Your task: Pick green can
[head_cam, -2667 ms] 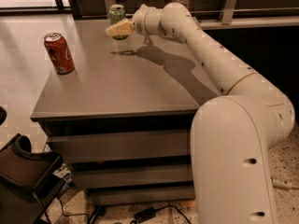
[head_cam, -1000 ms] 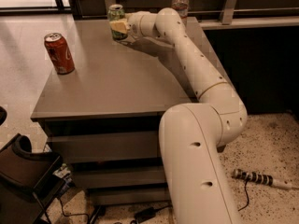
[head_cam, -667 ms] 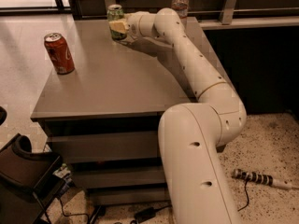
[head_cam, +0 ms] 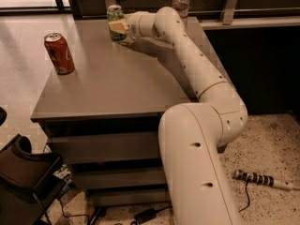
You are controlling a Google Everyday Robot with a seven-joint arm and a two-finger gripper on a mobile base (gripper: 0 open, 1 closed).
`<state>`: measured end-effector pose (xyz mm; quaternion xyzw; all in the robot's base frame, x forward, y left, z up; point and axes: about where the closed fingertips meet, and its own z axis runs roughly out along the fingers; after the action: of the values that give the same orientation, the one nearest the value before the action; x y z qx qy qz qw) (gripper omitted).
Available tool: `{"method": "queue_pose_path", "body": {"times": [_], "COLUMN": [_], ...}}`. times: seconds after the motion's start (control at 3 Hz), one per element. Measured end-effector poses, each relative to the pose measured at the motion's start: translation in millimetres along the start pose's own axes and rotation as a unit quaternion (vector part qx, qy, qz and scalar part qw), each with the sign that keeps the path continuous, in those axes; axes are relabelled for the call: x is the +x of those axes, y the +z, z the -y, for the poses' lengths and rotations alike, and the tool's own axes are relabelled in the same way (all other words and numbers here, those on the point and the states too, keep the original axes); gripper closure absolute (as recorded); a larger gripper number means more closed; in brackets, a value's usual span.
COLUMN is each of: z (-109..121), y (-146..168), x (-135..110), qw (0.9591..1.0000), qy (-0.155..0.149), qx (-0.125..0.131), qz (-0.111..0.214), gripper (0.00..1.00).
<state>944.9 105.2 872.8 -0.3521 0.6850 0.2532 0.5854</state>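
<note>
The green can (head_cam: 113, 14), light green with a silver top, stands upright near the far edge of the grey table (head_cam: 117, 88). My gripper (head_cam: 118, 30) is right at the can, at the end of the cream arm that reaches across the table from the right. Its yellowish tip covers the can's lower front. The can's top and upper side show above the gripper.
A red cola can (head_cam: 59, 53) stands near the table's left edge. A clear plastic bottle (head_cam: 181, 1) stands at the far edge, behind the arm. A dark seat (head_cam: 23, 177) sits on the floor at lower left. A striped tool (head_cam: 260, 179) with a cable lies on the floor at right.
Since 2.7 s ago the gripper has moved left and farther back, up to the green can. Over the last second the gripper and the can have moved slightly left.
</note>
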Motion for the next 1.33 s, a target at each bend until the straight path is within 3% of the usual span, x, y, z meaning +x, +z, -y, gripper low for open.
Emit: {"method": "queue_pose_path", "body": {"times": [0.67,1.33], "z": [-9.1,-23.5], "y": [-55.5,-126.9], "x": [-34.4,-88.7], "qw": [0.9989,0.9971], "qy": [-0.021,-0.067], "qx": [-0.016,-0.013], "qz": [-0.038,-0.035], "gripper": [1.00,1.00]}}
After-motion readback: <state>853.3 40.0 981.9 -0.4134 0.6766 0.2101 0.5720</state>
